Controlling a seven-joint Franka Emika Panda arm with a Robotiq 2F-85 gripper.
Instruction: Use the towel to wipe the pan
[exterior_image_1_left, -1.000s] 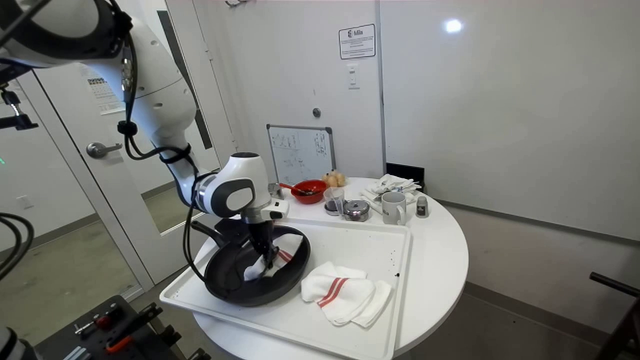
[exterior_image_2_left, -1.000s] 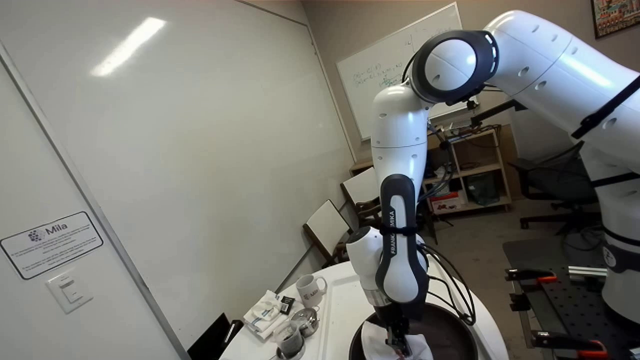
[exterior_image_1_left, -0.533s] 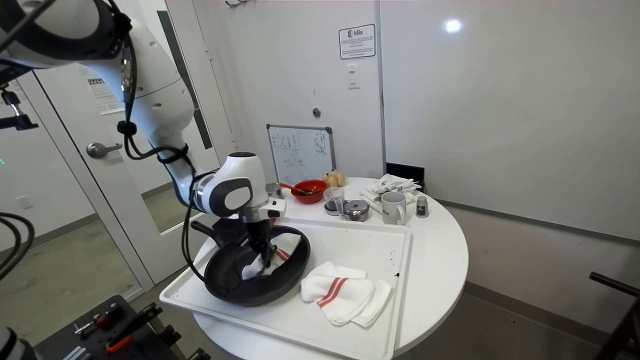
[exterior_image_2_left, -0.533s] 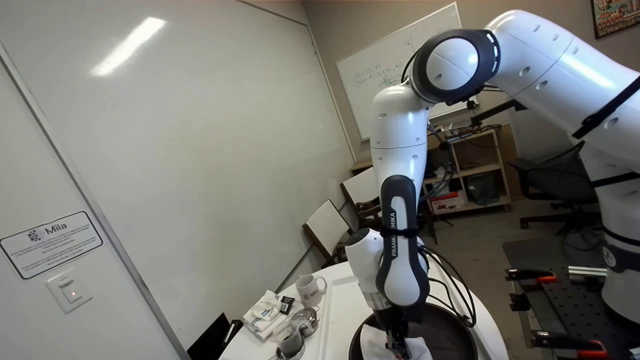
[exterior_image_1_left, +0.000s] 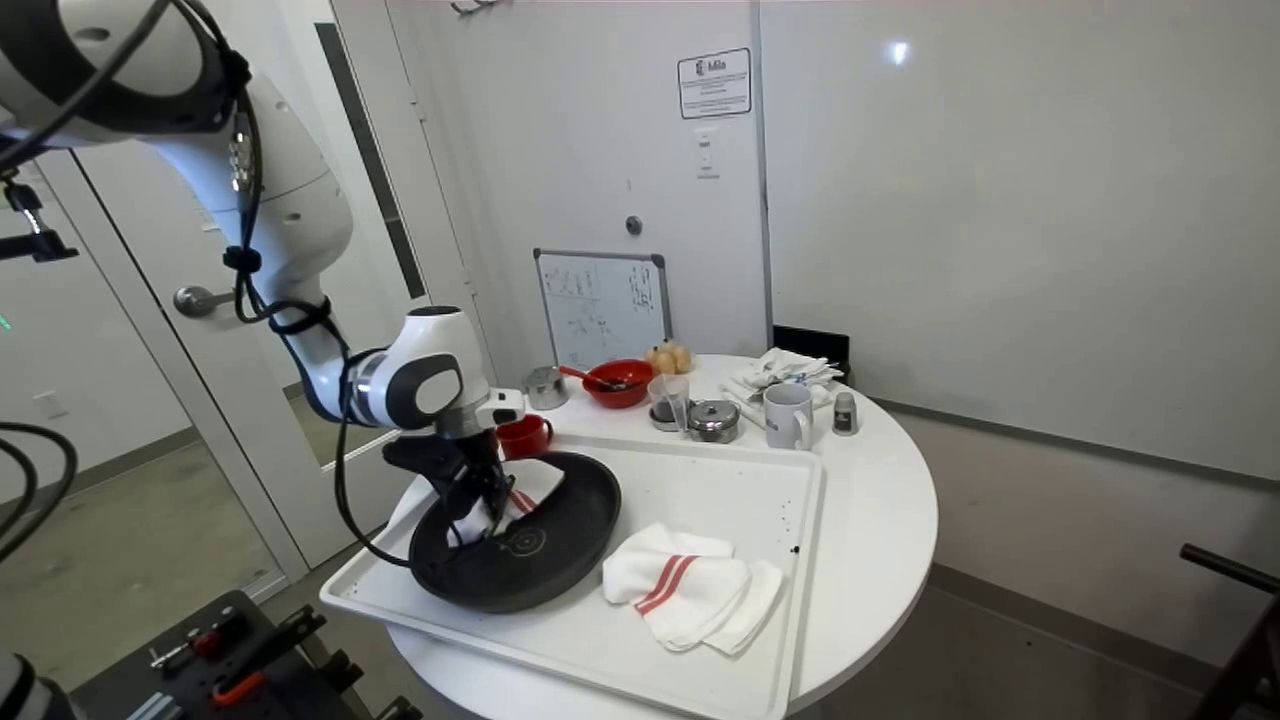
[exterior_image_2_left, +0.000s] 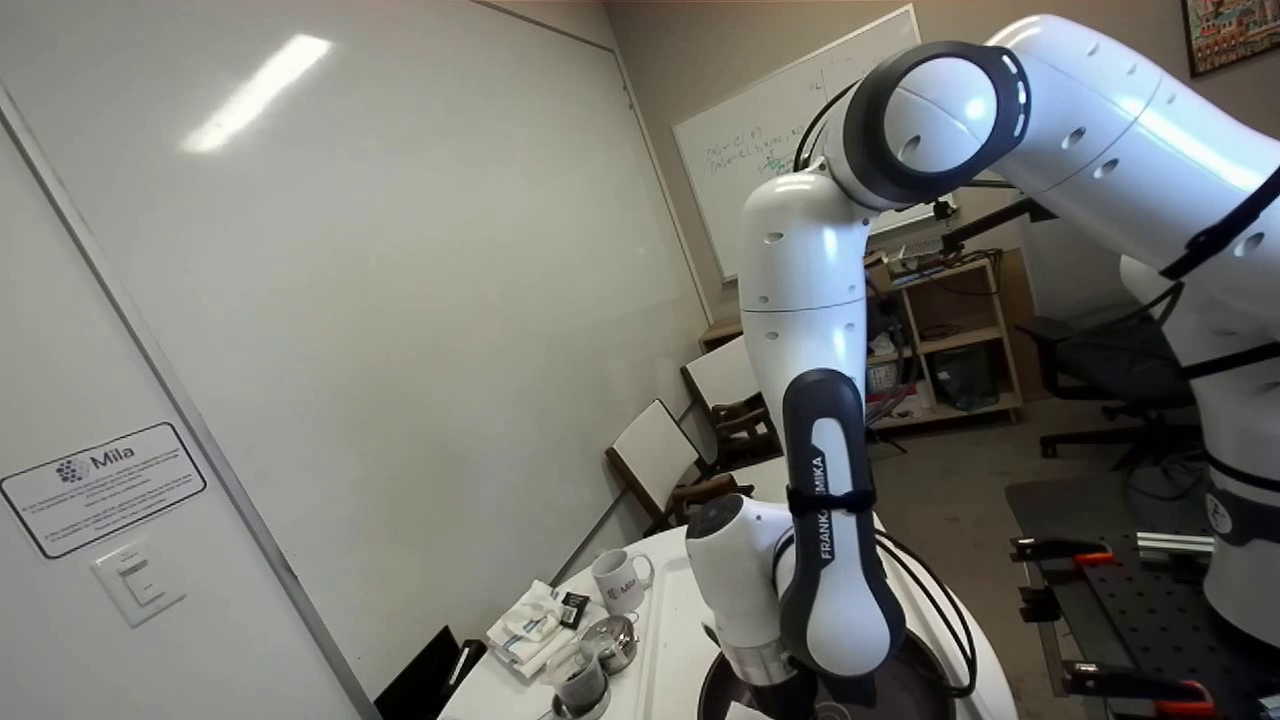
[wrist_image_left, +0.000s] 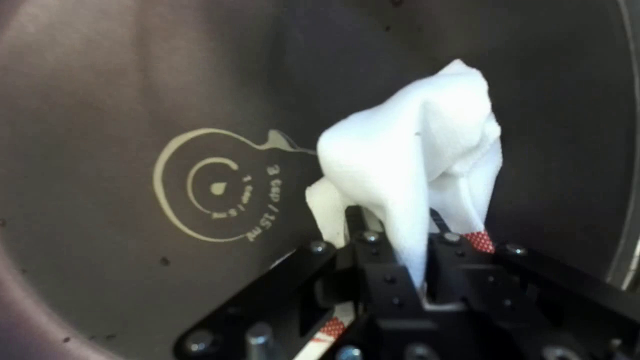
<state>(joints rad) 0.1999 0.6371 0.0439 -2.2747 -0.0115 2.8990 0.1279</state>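
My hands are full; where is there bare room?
Bare: the tray between pan, folded towel and mug, bar specks; table strip beyond that towel, between tray and edge. Crowded: the pan, with hand and gripped towel; the row from red cup to shaker.

lab or office | whiteboard (exterior_image_2_left: 755, 125) — written on | Mila sign (exterior_image_2_left: 103, 490) | swivel chair (exterior_image_2_left: 1100, 365)

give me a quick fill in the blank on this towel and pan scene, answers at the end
The gripper grips a white towel with ____ stripes.
That towel is inside the shallow black cooking ____.
Another towel, striped alike, lies on a white, rimmed ____.
The wall sign bears the large name ____.

Missing words: red; pan; tray; Mila.
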